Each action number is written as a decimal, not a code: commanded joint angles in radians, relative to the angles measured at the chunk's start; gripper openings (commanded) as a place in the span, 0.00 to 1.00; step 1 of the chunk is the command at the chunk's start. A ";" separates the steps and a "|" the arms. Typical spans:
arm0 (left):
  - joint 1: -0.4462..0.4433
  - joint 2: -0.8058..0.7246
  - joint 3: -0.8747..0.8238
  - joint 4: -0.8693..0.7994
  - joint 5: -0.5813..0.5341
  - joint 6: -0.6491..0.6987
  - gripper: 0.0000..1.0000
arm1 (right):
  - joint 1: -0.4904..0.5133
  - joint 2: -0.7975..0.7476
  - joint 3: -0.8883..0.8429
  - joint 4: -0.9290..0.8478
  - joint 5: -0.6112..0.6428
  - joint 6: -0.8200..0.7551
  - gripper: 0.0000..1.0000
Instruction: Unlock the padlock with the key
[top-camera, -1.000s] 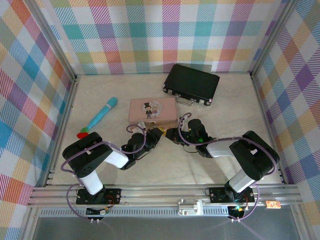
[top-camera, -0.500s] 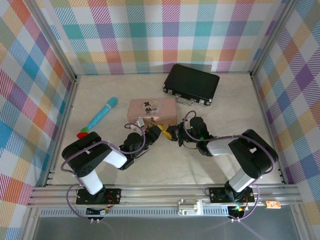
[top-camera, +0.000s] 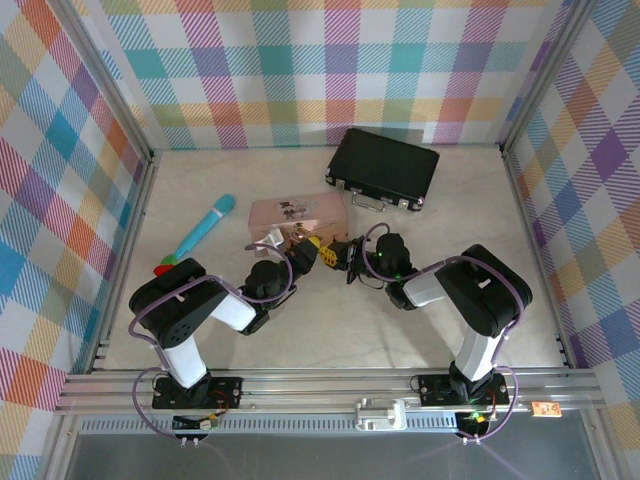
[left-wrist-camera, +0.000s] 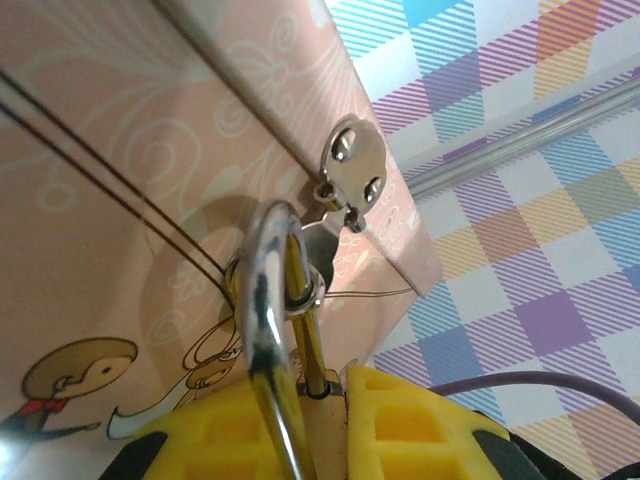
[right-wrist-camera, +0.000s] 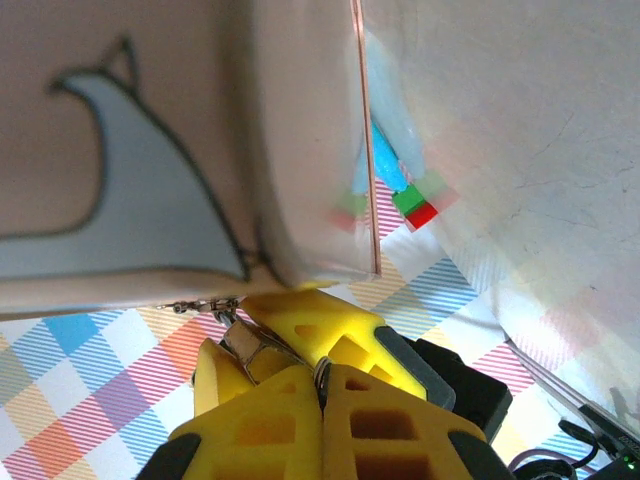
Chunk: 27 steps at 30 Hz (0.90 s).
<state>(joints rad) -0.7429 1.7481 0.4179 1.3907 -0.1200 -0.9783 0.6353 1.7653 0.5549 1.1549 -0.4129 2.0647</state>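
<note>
The padlock is clamped by its body in the left hand; its silver shackle curves up ahead of the fingertips, threaded through the clasp of the pink tin. The key, a thin grey sliver, is pinched in the closed right hand.

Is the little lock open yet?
Not yet. Done: the left gripper has the padlock pinched. In hand: the right gripper is shut on a metal sliver, probably the key. The padlock hangs looped through the clasp of the pink tin. Left: turning the key and popping it open.
</note>
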 joint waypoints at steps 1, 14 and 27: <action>-0.071 0.028 0.041 -0.015 0.218 -0.004 0.00 | 0.025 -0.028 0.003 0.246 -0.077 0.211 0.00; -0.069 -0.007 0.050 -0.028 0.109 -0.079 0.00 | -0.030 0.008 0.034 0.074 -0.127 -0.128 0.09; -0.067 -0.062 0.016 -0.266 0.025 -0.120 0.00 | -0.077 -0.393 0.141 -1.037 0.039 -0.890 0.48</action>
<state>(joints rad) -0.7963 1.7359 0.4381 1.2388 -0.1131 -1.1042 0.5625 1.4590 0.6170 0.4896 -0.4656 1.4879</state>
